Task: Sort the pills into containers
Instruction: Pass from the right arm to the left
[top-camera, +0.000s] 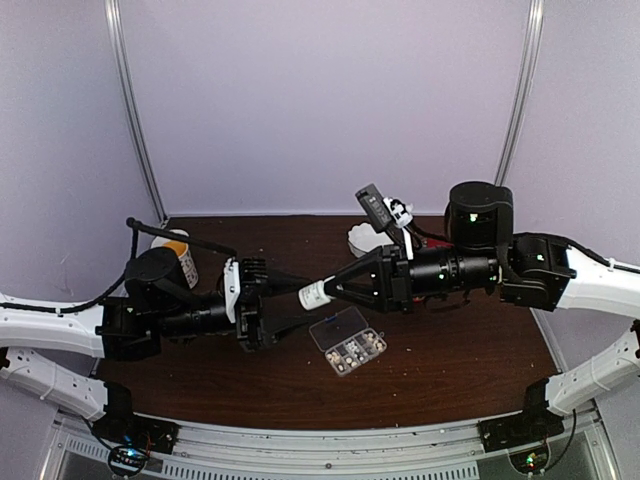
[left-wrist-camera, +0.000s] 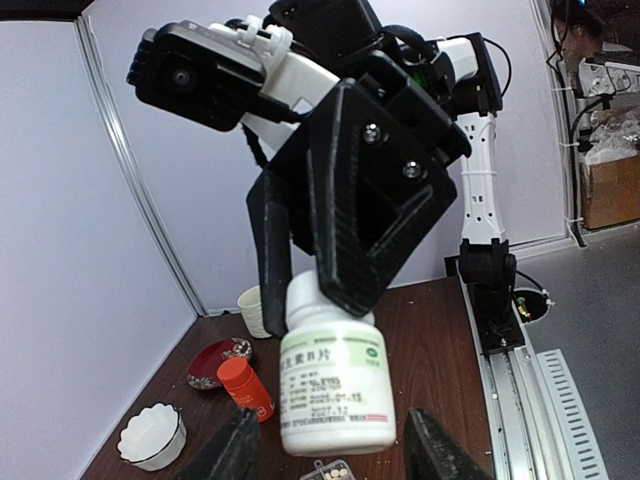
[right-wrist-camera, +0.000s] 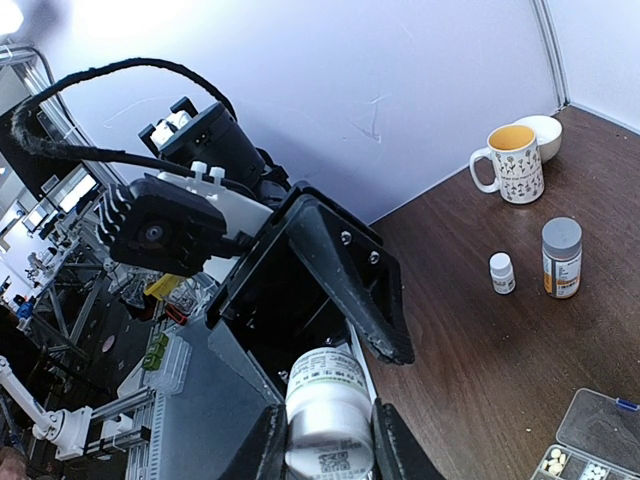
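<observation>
Organizer box (top-camera: 333, 330) open, long axis diagonal, right claw (top-camera: 328, 291) grasping white bottle (left-wrist-camera: 335, 390), left claw (left-wrist-camera: 333, 450) released, straddling its base

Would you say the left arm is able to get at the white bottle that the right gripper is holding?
Probably yes: the left gripper, open, flanks the free end of the white bottle with nothing between, while the right gripper pinches only its cap end.

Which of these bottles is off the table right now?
The large white bottle, held by the right gripper; the grey-capped bottle and small white bottle stand on the table.
</observation>
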